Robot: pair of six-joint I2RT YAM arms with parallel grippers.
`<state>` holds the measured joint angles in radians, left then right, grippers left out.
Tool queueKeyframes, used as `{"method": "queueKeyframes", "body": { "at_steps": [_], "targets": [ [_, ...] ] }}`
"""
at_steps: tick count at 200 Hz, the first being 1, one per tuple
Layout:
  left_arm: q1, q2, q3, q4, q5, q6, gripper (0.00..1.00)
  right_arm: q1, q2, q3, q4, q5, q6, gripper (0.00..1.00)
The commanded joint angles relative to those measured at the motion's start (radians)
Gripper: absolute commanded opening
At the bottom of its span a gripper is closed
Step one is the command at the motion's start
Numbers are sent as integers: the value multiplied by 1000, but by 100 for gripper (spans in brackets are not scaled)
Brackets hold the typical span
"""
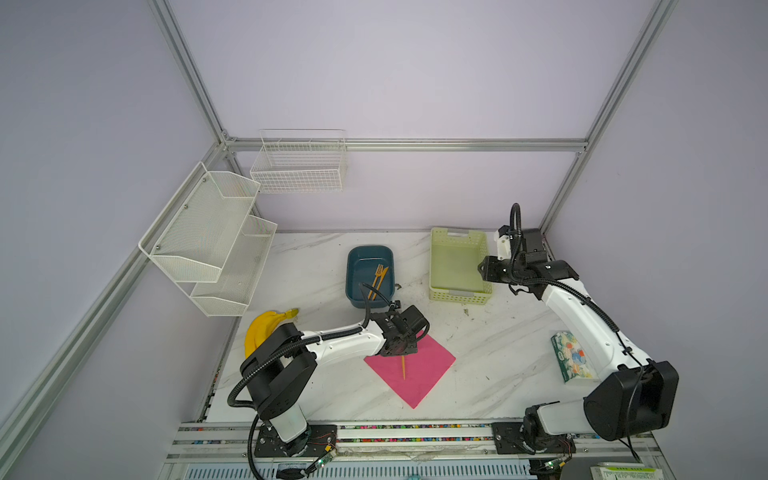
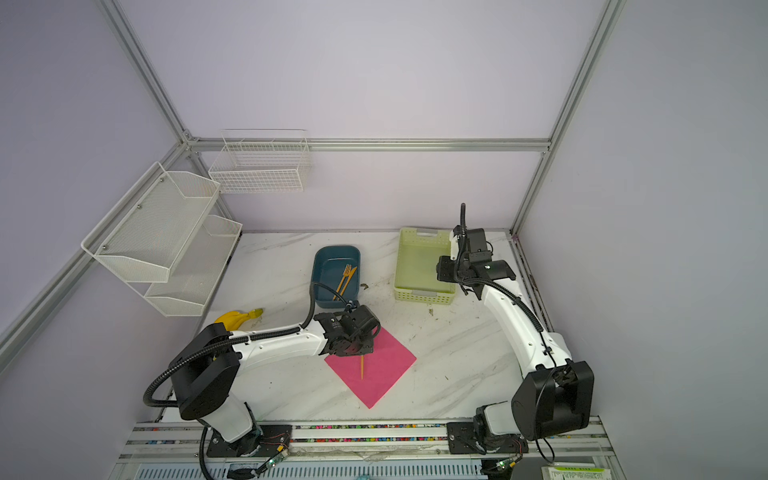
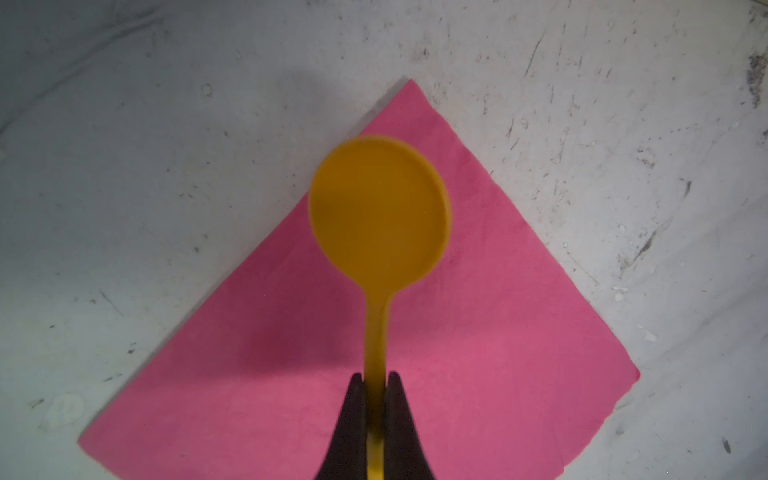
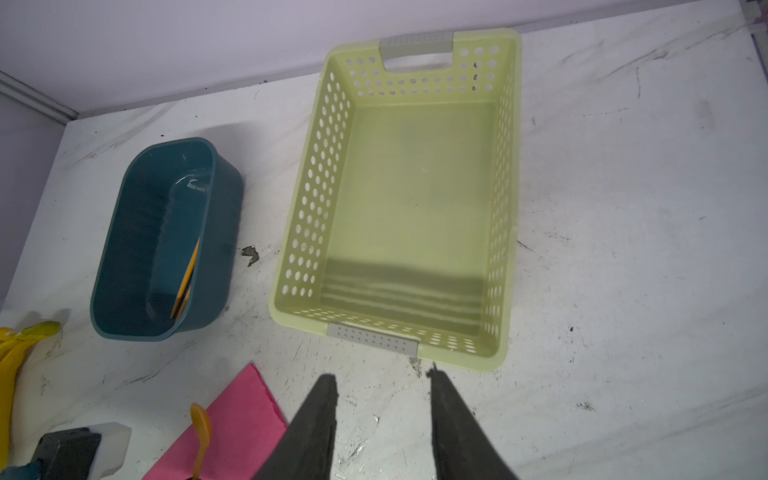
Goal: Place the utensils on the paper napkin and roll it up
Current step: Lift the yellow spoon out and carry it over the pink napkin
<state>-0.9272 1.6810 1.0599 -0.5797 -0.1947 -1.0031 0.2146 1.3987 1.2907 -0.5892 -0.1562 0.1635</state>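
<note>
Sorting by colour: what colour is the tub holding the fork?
The tub is teal blue; right wrist view.

Bare tabletop [image 1: 498,353] right of napkin [image 1: 424,374], blue tub [image 1: 365,274] behind it

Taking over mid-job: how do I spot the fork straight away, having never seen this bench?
In both top views, find the blue tub at the back of the marble table, left of the pale green basket. Two orange pieces lie inside along its right wall; the fork is the left one, with tines, beside the plain-bladed knife.
</note>
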Motion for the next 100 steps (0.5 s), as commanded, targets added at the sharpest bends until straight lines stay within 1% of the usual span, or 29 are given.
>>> {"method": "queueKeyframes", "body": {
  "at_steps": [1, 49, 100],
  "targets": [
    [1, 6, -33, 29, -21, -15, 0, 5, -20, -5, -13, -12, -16, 41],
    [0, 31, -41, 29, -24, -16, 0, 5, -20, -7, -14, -13, -18, 41],
    [4, 57, -16, 20, -27, 0, 0, 5, -20, -9, -18, -13, -21, 41]
  ]
}}
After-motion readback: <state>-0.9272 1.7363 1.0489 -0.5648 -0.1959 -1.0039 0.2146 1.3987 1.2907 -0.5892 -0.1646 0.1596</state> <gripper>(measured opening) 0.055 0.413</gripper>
